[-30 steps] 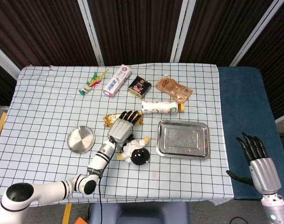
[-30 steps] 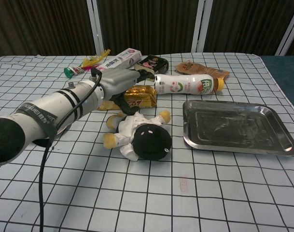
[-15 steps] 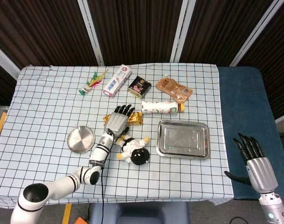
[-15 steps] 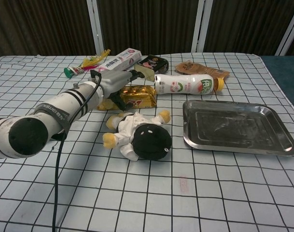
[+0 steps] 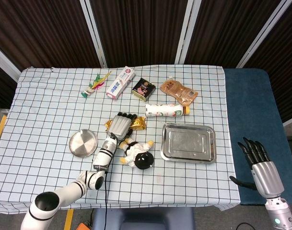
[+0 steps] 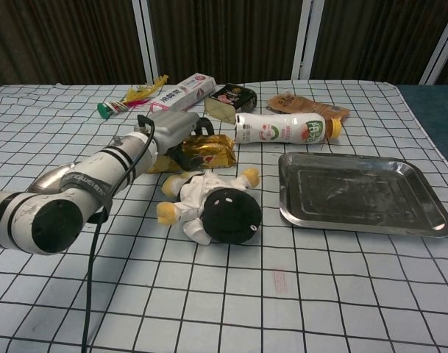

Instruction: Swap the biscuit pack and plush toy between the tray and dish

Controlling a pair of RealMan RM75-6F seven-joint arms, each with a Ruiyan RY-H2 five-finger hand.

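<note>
While the left robot hand [image 5: 119, 125] lies over the gold foil biscuit pack [image 6: 203, 150], fingers draped on it, can't tell if it actually grips. Pack is on the checked surface [image 5: 50, 110], beside the white-and-black plush toy [image 6: 215, 205]. Rectangular steel tray [image 5: 189, 143] and round steel dish [image 5: 83, 143] hold nothing. Right robot hand [image 5: 261, 167] is off-surface, fingers spread, holding nothing.

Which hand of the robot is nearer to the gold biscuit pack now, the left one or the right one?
Left. The left hand lies over the gold biscuit pack, its fingers at it. The right hand is far off, beyond the table's right edge, past the tray.
</note>
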